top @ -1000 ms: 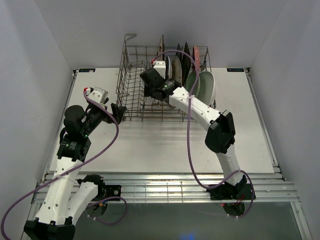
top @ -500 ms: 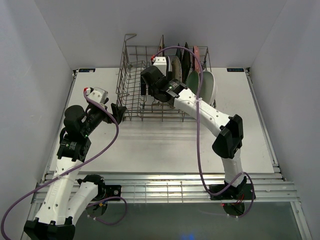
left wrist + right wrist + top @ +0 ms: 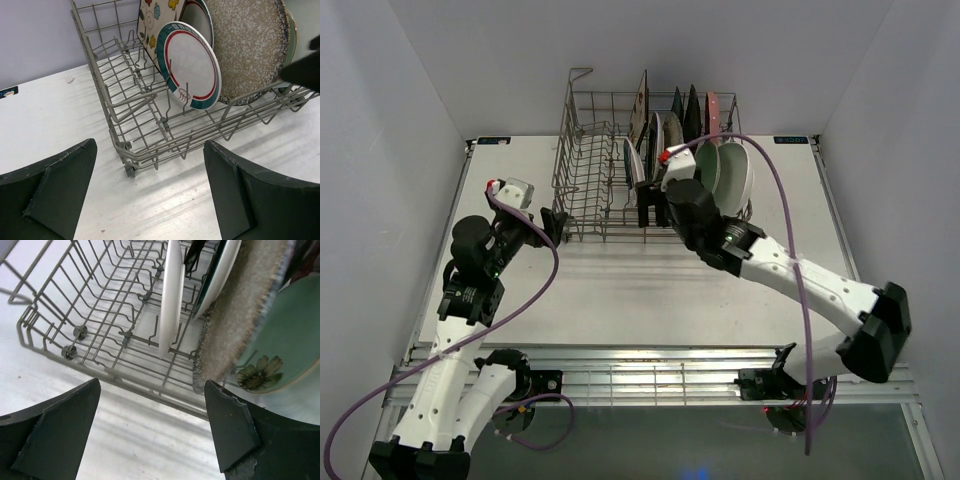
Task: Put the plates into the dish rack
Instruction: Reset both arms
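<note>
Only the dish rack's [image 3: 582, 170] near wire wall on the counter [image 3: 620, 290] separated the upright plates [image 3: 732, 172] from the right claw [image 3: 652, 207], gaping wide and empty, while the left claw [image 3: 557, 222] gaped empty beside the rack's near left corner.

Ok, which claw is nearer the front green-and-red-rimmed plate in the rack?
Right. The right claw hovers open just outside the dish rack's near side, facing the front green-and-red-rimmed plate. The left claw sits open off the rack's near-left corner, farther away.
</note>
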Tool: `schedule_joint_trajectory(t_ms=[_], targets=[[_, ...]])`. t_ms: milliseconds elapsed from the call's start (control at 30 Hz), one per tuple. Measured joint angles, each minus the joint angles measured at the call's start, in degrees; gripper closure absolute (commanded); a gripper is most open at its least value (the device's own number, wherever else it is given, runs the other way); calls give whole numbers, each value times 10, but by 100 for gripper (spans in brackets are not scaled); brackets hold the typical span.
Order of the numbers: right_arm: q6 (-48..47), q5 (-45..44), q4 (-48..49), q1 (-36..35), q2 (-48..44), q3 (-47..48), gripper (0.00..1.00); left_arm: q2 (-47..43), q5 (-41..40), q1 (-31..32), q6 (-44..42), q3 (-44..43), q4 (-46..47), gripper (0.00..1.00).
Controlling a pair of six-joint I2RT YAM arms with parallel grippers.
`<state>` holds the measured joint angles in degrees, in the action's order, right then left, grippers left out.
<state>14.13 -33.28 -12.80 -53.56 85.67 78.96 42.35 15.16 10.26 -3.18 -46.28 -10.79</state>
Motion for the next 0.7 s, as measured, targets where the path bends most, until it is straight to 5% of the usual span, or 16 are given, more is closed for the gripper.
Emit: schedule_joint_trajectory(t_ms=[267, 700], targets=[[-66, 23, 161, 0, -331, -267, 10, -5, -40, 0, -3, 21, 19, 2], [-67, -41, 89, 0, -644, -413, 10, -31, -101, -14, 11, 82, 65, 2]])
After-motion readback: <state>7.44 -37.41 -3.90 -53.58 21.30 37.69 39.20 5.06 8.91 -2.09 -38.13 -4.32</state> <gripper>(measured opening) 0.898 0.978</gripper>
